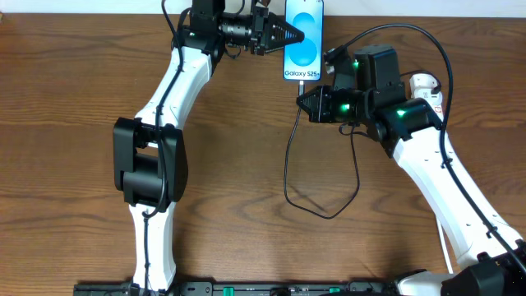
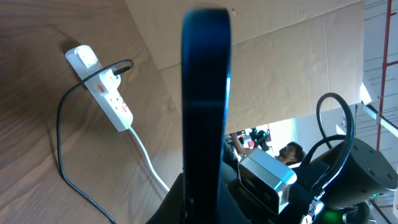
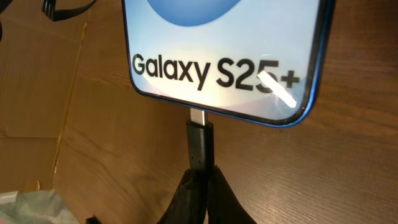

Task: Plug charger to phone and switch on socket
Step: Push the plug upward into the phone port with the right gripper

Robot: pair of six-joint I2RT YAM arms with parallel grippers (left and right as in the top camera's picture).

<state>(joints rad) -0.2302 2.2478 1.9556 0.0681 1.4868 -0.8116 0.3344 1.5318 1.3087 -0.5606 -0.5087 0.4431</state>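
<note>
The phone (image 1: 305, 37) lies at the far middle of the table, blue screen up, its "Galaxy S25+" foot (image 3: 217, 65) pointing at the table's near edge. My left gripper (image 1: 294, 35) is shut on the phone's left side; in the left wrist view the phone (image 2: 205, 93) is edge-on. My right gripper (image 3: 204, 177) is shut on the charger plug (image 3: 200, 142), whose metal tip (image 3: 198, 116) meets the phone's bottom edge with a little metal showing. The black cable (image 1: 289, 164) loops over the table. The socket (image 2: 102, 87) lies to the right, half hidden by my right arm in the overhead view.
The socket's thick white cord (image 2: 146, 155) trails off toward the table edge. A tan board (image 2: 286, 62) stands at the table's right side. My left arm's black elbow (image 1: 148, 164) hangs over the left middle of the wooden table (image 1: 74, 123).
</note>
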